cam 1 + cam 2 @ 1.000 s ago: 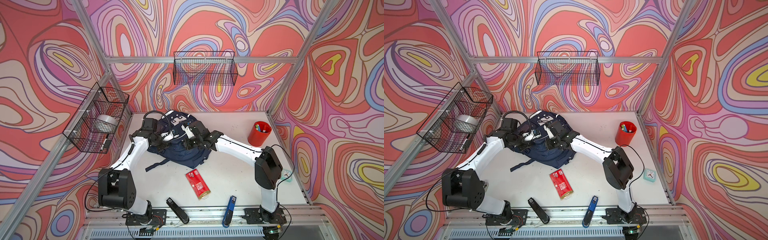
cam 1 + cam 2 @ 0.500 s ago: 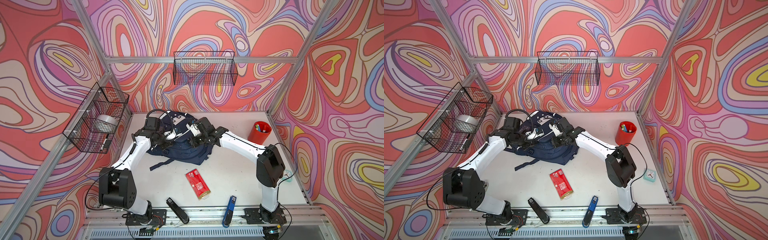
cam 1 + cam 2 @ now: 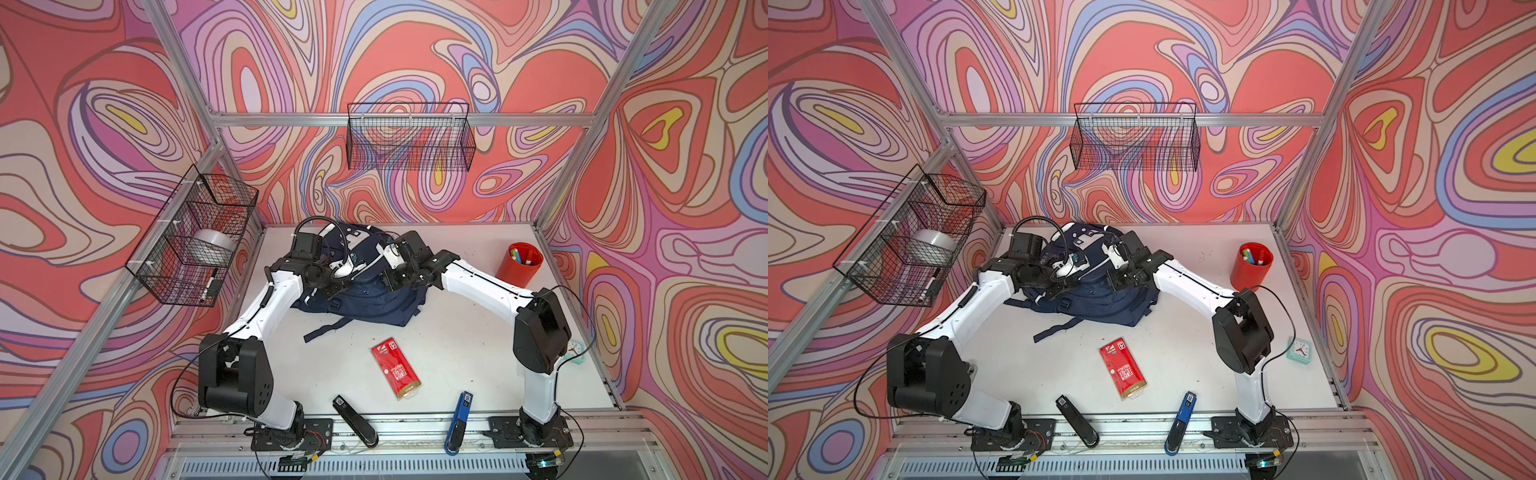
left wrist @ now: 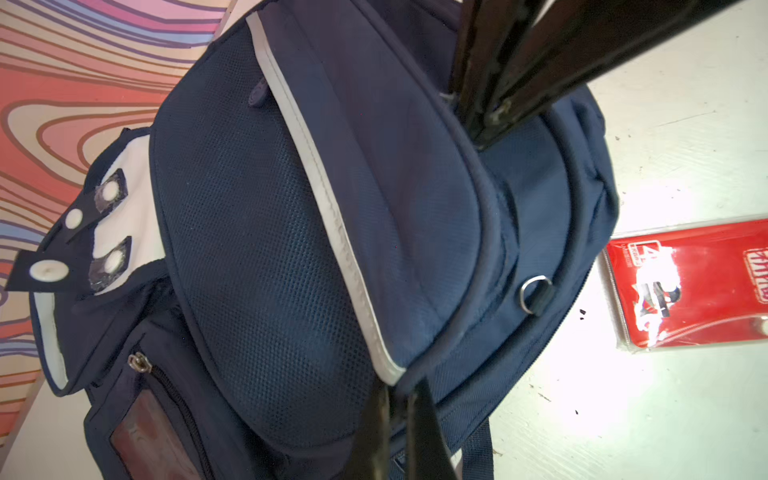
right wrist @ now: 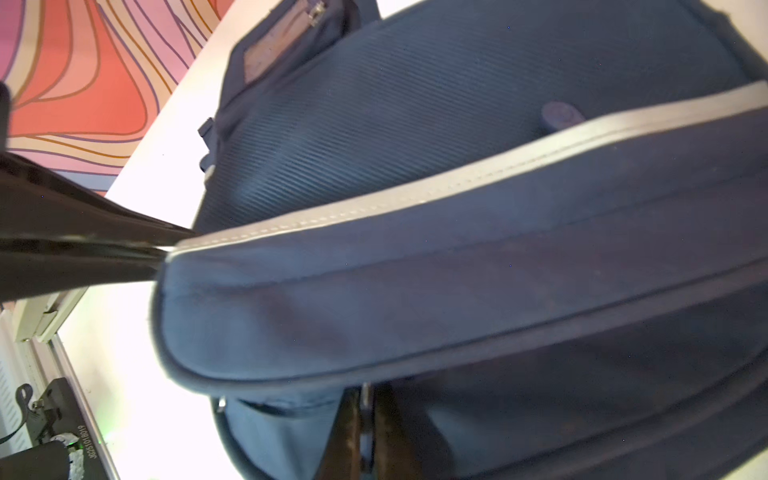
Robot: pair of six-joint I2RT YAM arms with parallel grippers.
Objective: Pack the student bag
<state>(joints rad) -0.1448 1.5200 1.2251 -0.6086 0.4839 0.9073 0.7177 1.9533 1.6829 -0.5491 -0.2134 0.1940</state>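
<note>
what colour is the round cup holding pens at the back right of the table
Red. The round red pen cup shows best in a top view.

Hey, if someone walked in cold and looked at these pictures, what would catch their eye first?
Probably the swirling red and pink walls all round. Then the student bag at the back middle of the table, with the left gripper and right gripper both pinched shut on its fabric. A red packet lies flat in front of it, and a red cup stands at the back right.
</note>
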